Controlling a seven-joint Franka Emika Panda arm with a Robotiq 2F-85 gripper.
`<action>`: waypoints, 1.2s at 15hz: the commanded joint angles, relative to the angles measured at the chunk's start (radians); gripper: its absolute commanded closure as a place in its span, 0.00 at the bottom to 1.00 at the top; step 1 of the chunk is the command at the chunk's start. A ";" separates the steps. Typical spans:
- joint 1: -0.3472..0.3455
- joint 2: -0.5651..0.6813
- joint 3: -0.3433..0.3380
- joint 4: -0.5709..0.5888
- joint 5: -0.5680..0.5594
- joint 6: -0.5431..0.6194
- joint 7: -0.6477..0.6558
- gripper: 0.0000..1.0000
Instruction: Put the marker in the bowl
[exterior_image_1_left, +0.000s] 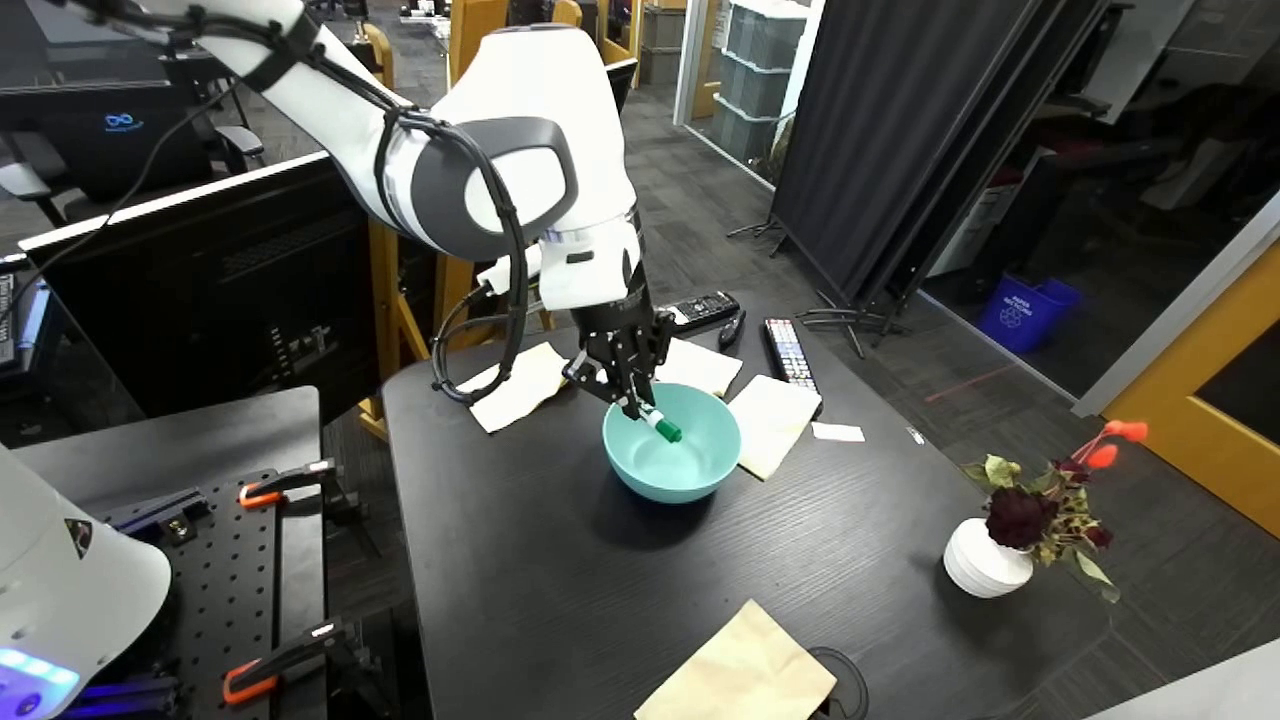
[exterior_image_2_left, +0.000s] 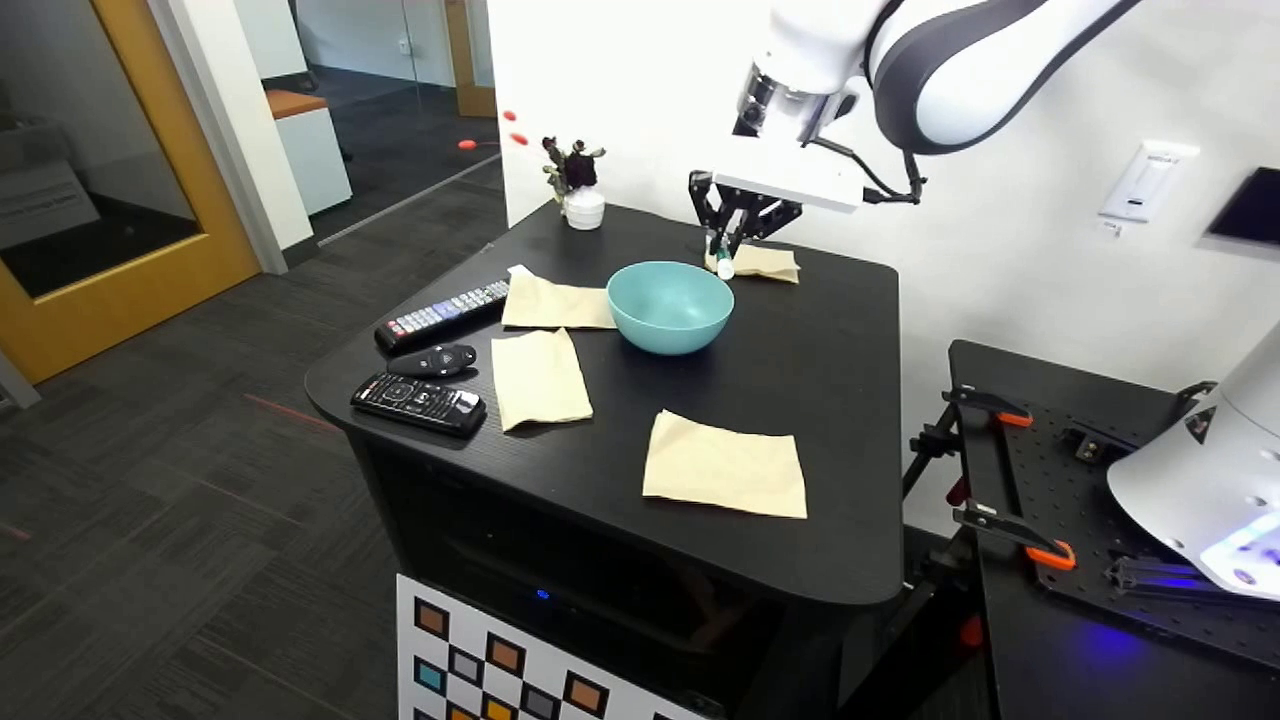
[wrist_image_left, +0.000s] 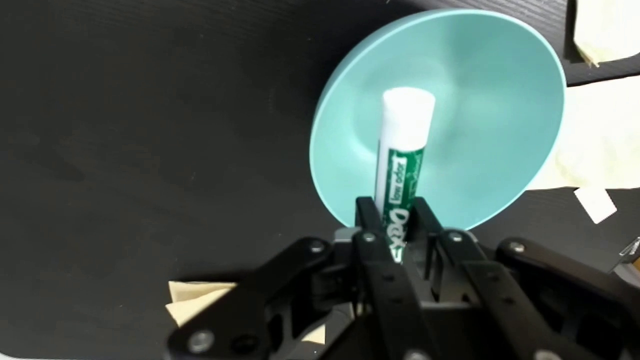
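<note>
A: You have the marker (wrist_image_left: 406, 125) up off the table (exterior_image_1_left: 510, 560), pinched in your gripper (wrist_image_left: 395, 215), a finger on each side of its green label.

B: Yes, and you hold it at a slant, its free end reaching out ahead of the fingertips. Your wrist view shows that end with the inside of the bowl (wrist_image_left: 500, 125) behind it.

A: In an exterior view you also see the marker (exterior_image_1_left: 666, 430) in front of that teal inside; in an exterior view the marker (exterior_image_2_left: 725, 264) shows just by the rim. How far over the bowl it reaches, or whether it touches, you can't tell.

B: Your bowl stands upright on the dark table top, with pale folded sheets (exterior_image_2_left: 540, 380) around it, one of them just beside it.

A: Past those, near the table's edge, you have two remotes (exterior_image_2_left: 420, 403) with a smaller black handset (exterior_image_2_left: 432, 361) between them, and a white card (exterior_image_1_left: 838, 433) just beside the longer remote.

B: Well apart from the bowl, near another stretch of edge, your white pot (exterior_image_1_left: 985, 560) holds dark red flowers (exterior_image_1_left: 1020, 515).

A: Farther out, you have the robot's white base (exterior_image_1_left: 65, 580) on a side table (exterior_image_1_left: 190, 430), with orange-ended clamps (exterior_image_1_left: 260, 497) at that table's edge.
</note>
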 joint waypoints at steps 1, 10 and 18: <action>-0.015 0.064 0.008 0.034 -0.013 0.025 0.016 0.95; 0.031 0.161 -0.048 0.071 -0.053 0.094 0.055 0.39; 0.059 0.188 -0.070 0.097 -0.041 0.109 0.046 0.00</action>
